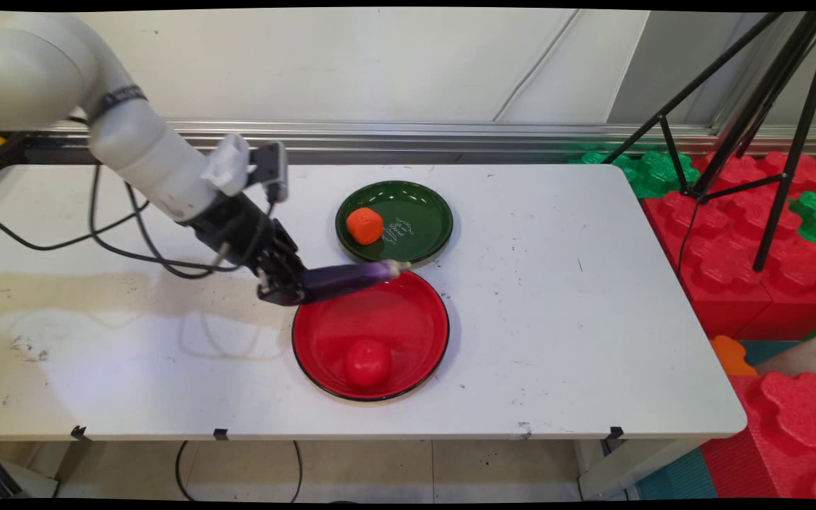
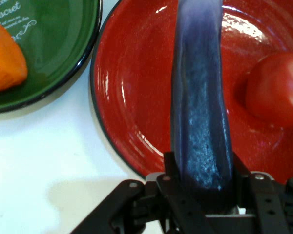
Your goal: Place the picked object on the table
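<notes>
My gripper (image 1: 293,283) (image 2: 202,183) is shut on the thick end of a purple eggplant (image 1: 348,276) (image 2: 200,107). The eggplant sticks out to the right, roughly level, over the far rim of a red plate (image 1: 408,333) (image 2: 132,97). A red tomato (image 1: 367,363) (image 2: 278,92) lies in the near part of that plate. Just behind it stands a green plate (image 1: 422,219) (image 2: 53,53) with an orange fruit (image 1: 364,225) (image 2: 5,58) on its left side. The eggplant's green stem tip points toward the gap between the two plates.
Black cables (image 1: 117,241) hang from the arm over the table's left half. A black tripod (image 1: 769,127) and red and green foam blocks (image 1: 748,234) stand beyond the table's right edge.
</notes>
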Controlling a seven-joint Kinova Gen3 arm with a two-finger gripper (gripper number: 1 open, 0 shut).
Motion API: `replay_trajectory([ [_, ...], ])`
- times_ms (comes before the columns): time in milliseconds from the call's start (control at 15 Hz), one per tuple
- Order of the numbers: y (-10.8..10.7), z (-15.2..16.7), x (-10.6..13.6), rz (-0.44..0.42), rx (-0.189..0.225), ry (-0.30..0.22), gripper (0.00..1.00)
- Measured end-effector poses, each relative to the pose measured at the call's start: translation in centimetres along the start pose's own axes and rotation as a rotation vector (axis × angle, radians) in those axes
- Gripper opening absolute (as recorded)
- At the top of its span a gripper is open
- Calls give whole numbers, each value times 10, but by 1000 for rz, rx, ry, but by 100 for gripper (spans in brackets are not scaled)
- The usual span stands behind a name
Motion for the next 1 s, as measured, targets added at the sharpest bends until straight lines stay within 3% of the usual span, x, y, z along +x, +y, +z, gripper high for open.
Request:
replay_trajectory([
  [1000,-24,-75,-61,9,17,-93,0],
])
